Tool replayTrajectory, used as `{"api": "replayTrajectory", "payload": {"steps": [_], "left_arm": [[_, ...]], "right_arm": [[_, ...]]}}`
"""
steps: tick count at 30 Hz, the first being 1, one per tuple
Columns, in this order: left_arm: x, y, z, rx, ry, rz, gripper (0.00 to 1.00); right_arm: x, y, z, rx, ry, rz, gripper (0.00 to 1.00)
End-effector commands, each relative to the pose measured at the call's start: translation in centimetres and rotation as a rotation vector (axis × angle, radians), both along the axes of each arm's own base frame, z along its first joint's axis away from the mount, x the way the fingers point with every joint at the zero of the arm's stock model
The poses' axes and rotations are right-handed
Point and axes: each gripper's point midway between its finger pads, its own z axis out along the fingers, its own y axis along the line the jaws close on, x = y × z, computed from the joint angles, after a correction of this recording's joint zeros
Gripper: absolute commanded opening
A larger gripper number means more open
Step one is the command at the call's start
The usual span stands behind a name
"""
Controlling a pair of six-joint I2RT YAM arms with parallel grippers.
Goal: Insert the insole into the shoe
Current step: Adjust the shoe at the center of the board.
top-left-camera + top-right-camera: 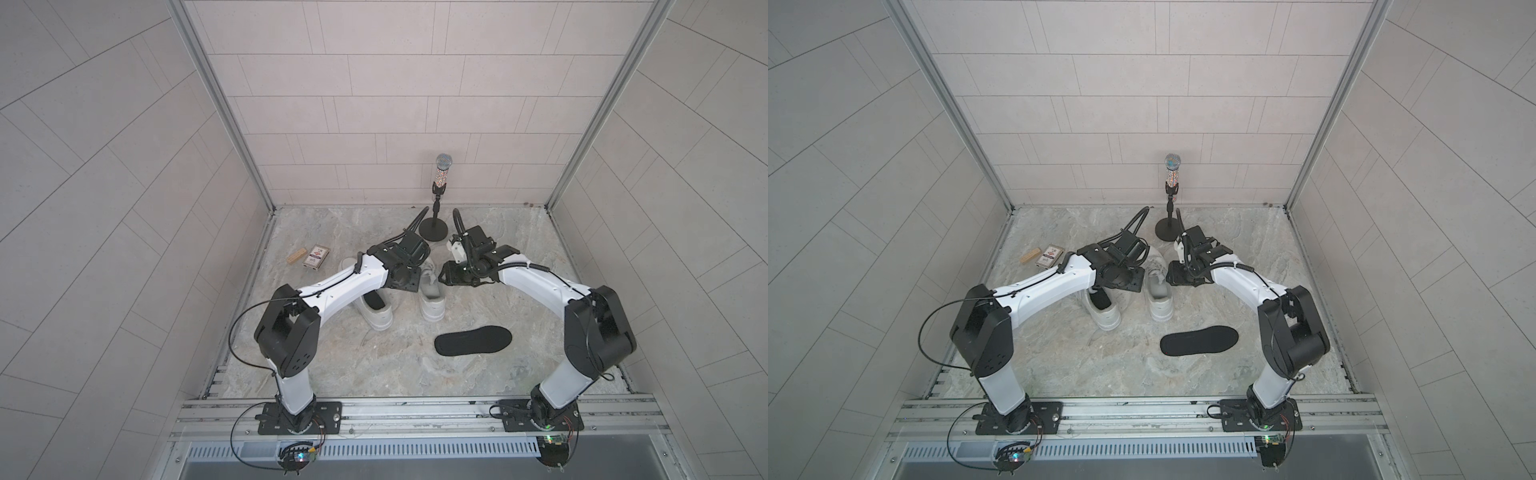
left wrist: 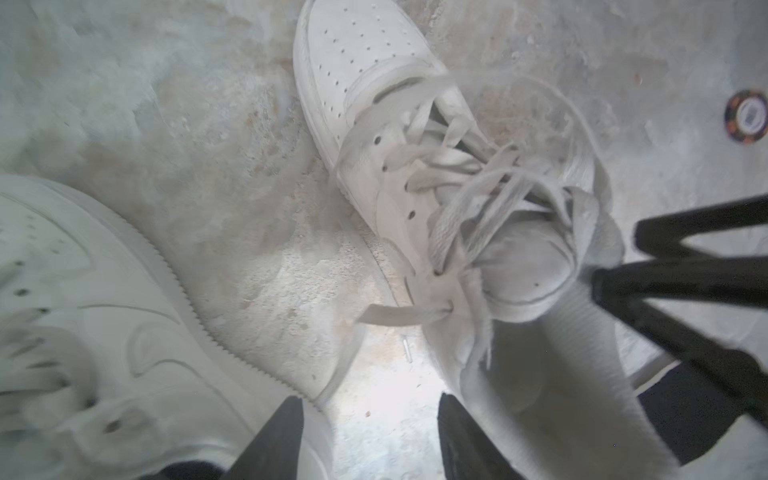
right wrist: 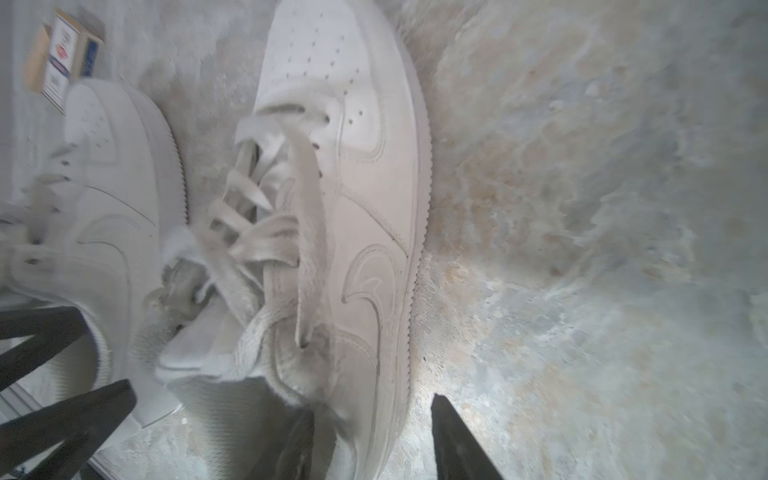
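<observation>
The black insole (image 1: 473, 339) lay flat on the tabletop (image 1: 374, 365), well apart from both arms and nearer the robot than the shoe (image 1: 431, 300) it was presumably meant for. That shoe stood beside a second shoe (image 1: 380, 318), whose opening already showed something dark inside. Both arms hung over the shoe's collar. The left fingers (image 2: 282, 444) stood apart with bare tabletop between them, holding nothing. The right fingers (image 3: 453, 440) were likewise apart and empty, one seemingly inside the heel opening and the other outside the side wall. The risks looked plain. Loose laces (image 2: 469, 195) and a slumped tongue (image 2: 523, 270) crowded the opening, so an insole pushed in could buckle or catch short of the toe. With neither arm gripping it, the shoe could slide or tip under that push. A pinch at the flat insole's edge might slip, and drawing the fingers away could snag a lace.
</observation>
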Motion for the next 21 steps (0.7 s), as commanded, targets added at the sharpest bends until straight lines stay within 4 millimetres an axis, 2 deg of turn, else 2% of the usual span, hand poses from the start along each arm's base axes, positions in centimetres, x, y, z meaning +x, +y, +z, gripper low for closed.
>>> {"api": "replayTrajectory", "payload": {"steps": [1,5,9,11,14,21], "left_arm": [[-0.5,0.9,2.2,0.18,-0.064,-0.177,0.6],[0.0,-0.4,3.6,0.289,-0.181,-0.313,0.62],[0.2,-2.9,4.7,0.337,-0.283,-0.48,0.64],[0.1,-4.0,4.5,0.384,-0.319,-0.562,0.64],[0.4,-4.5,3.6,0.502,-0.342,-0.637,0.65],[3.0,-4.8,1.4,0.689,-0.404,-0.649,0.66]], "right_arm": [[-0.4,-1.6,2.7,0.03,-0.042,-0.059,0.5],[-0.8,-3.0,3.6,0.064,-0.051,-0.142,0.53],[-1.2,-4.8,3.3,0.075,-0.027,-0.237,0.58],[-1.4,-5.6,2.8,0.069,-0.018,-0.268,0.59],[-1.7,-6.2,2.6,0.071,-0.011,-0.287,0.6],[-2.2,-6.8,2.8,0.071,-0.016,-0.294,0.61]]}}
